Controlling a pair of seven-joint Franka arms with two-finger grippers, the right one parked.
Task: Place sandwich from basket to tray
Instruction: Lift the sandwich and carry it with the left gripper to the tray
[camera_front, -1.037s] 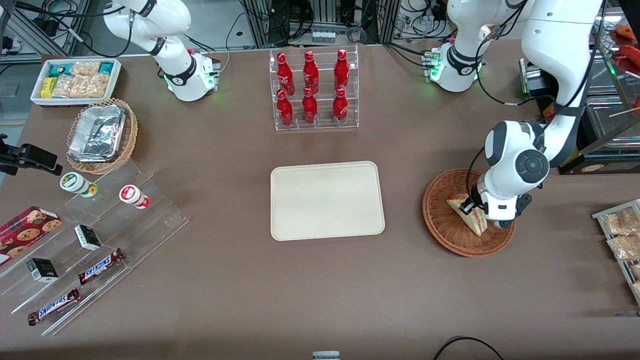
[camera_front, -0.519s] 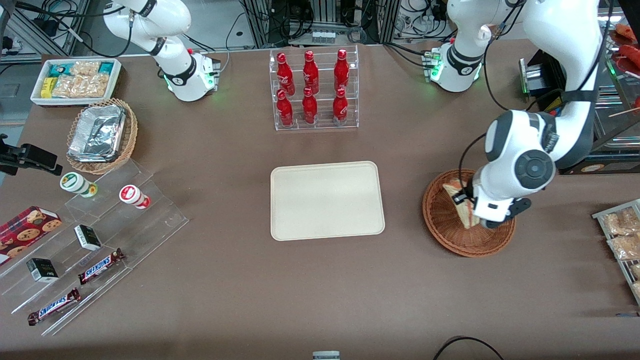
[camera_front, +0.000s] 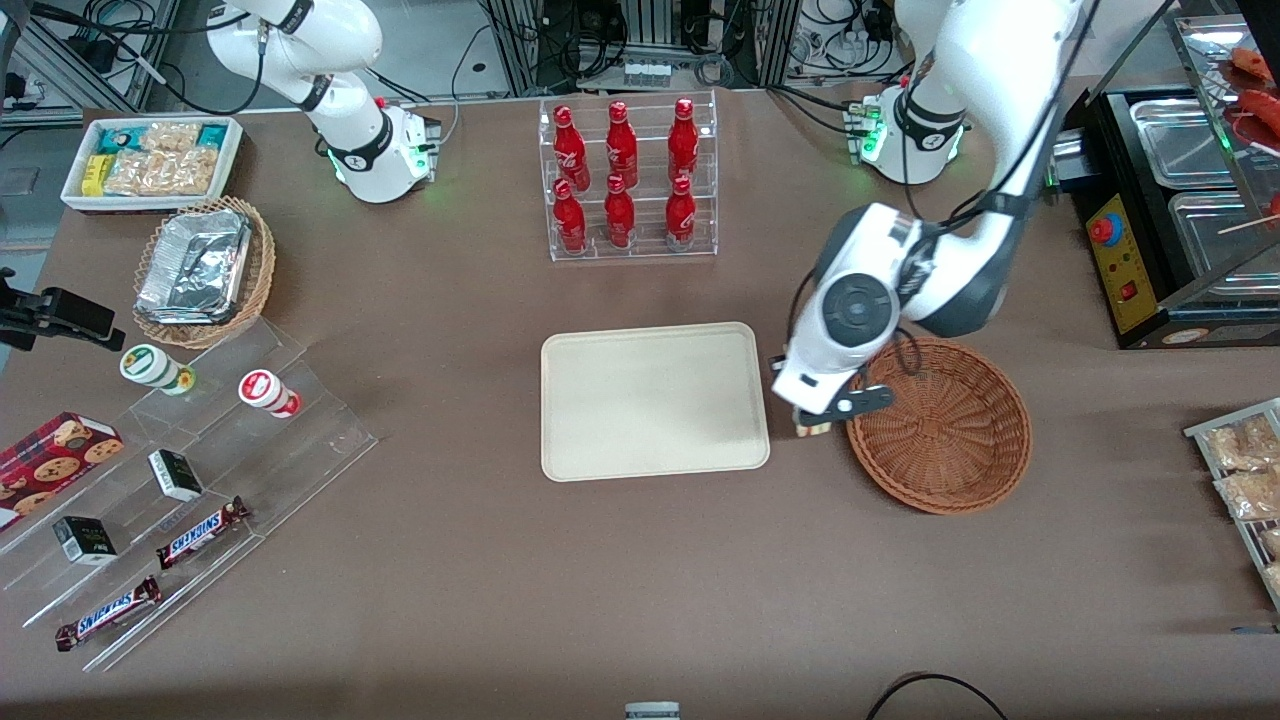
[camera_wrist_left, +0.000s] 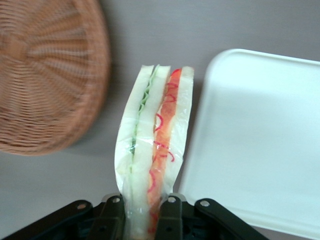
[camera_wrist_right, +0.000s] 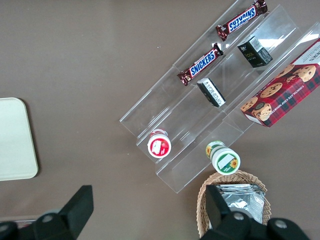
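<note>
Since 0.5 s ago: swung off the basket (camera_front: 940, 425) toward the tray (camera_front: 655, 400), carrying the sandwich (camera_wrist_left: 152, 150) along. Basket now bare of it.

Gripper (camera_front: 812, 425) hangs in the gap between basket and tray, above the table (camera_front: 500, 560), close to the tray's short edge. Clenched on the sandwich: 2 black fingers (camera_wrist_left: 111, 217) pinch its one end, wedge standing out from the jaws with its cut edge, green and red layers, facing the wrist camera. In the front view only a small pale bit of it (camera_front: 815, 428) peeks out under the arm's wrist.

Relation that matters: tray lies sideways from the gripper, toward the parked arm's end of the table; basket lies the other way, toward the working arm's end. Long axis of the sandwich runs roughly along the tray's near short edge, not across it. Sandwich not yet over the tray; its edge just beside the rim, apart from it and seemingly well above the table, though height is hard to judge.

Judged next: carry on sideways until over the tray's bare middle, then lower and let go. Held by 1 end only, so likely to tip or droop on release.
</note>
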